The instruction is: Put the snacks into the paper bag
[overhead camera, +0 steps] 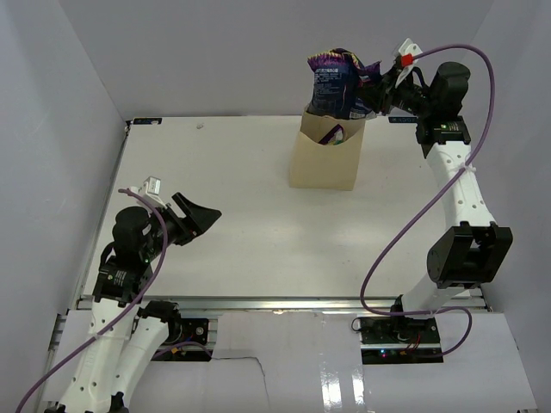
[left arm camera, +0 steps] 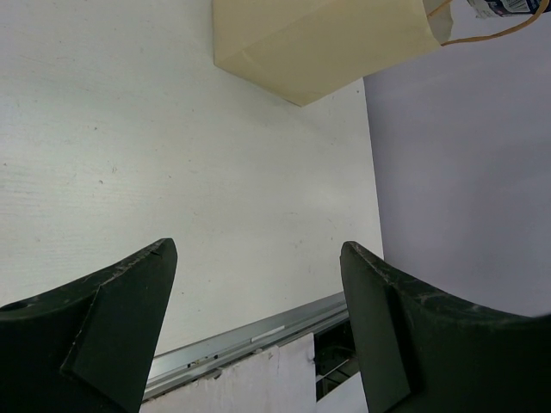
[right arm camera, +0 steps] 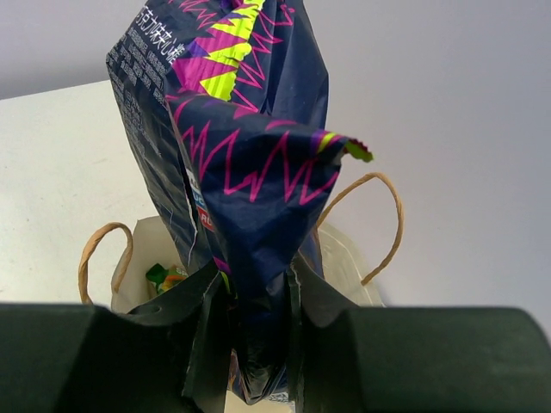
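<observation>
The tan paper bag [overhead camera: 325, 157] stands upright at the far middle of the table; it also shows in the left wrist view [left arm camera: 318, 43] and the right wrist view [right arm camera: 344, 258]. My right gripper [overhead camera: 379, 86] is shut on a dark blue-purple snack bag [overhead camera: 337, 84] and holds it over the bag's open mouth; in the right wrist view [right arm camera: 251, 301] the packet [right arm camera: 241, 155] hangs pinched between the jaws. A green-yellow packet [right arm camera: 164, 277] lies inside the paper bag. My left gripper [overhead camera: 205, 215] is open and empty, well above the table at the left [left arm camera: 258, 284].
White enclosure walls [overhead camera: 52, 129] close in the table on the left, back and right. The metal front rail [left arm camera: 258, 331] runs along the near edge. The right arm's purple cable [overhead camera: 413, 215] loops over the right side of the table.
</observation>
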Robot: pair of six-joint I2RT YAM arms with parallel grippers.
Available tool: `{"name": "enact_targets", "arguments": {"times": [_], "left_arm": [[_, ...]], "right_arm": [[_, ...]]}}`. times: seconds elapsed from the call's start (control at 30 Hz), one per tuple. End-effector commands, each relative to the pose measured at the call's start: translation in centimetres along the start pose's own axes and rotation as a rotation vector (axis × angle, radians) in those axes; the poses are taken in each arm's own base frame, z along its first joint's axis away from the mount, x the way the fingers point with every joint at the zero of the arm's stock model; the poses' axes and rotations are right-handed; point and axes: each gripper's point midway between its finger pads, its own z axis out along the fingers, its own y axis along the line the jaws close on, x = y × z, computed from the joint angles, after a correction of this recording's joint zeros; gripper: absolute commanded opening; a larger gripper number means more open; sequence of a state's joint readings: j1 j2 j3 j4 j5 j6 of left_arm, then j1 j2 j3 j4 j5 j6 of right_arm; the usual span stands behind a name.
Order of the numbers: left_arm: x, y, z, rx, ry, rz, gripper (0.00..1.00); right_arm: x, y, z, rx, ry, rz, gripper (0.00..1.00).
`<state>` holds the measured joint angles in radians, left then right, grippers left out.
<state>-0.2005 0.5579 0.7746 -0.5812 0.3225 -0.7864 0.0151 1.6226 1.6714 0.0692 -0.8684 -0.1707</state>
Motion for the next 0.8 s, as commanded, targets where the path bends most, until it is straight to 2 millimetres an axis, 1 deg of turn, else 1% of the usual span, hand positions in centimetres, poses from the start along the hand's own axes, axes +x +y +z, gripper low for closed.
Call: {"name": "enact_targets", "arguments": {"times": [0.0,0.1,0.2,0.37,0.57,0.63,0.67,0.73,0.77], "left_arm": [[0.0,-0.4,-0.2,0.025,-0.008,0.007,0.87],[0.0,-0.4,-0.2,0.026,-0.011,0.007,0.87],[0.0,-0.3,-0.1,0.022,-0.007,0.006,0.87],[0.0,-0.3,-0.1,0.021,-0.008,0.006,0.87],[0.2,-0.1,0.0,0.017,-0.004,0.002,0.87],[0.2,-0.1,0.1,0.018,-0.003,0.002,0.87],[0.2,0.0,0.2,0.016,0.001,0.002,0.87],[0.1,-0.1,0.3,0.018,0.005,0.005,0.87],[0.1,-0.2,0.3,0.018,0.005,0.010,0.87]], "right_arm": [[-9.5,0.8,-2.0,0.030,-0.167,-0.298,0.08],[-9.5,0.7,-2.1,0.033,-0.157,-0.317,0.08],[-8.8,0.8,-1.9,0.006,-0.136,-0.346,0.08],[-8.4,0.8,-1.7,-0.017,-0.121,-0.399,0.08],[-8.0,0.7,-1.5,-0.032,-0.114,-0.408,0.08],[-7.6,0.7,-0.8,-0.045,-0.113,-0.403,0.08],[-8.0,0.7,-0.6,-0.050,-0.120,-0.423,0.08],[-7.2,0.8,0.6,-0.073,-0.110,-0.415,0.08],[-7.7,0.7,0.9,-0.075,-0.117,-0.432,0.08]]}}
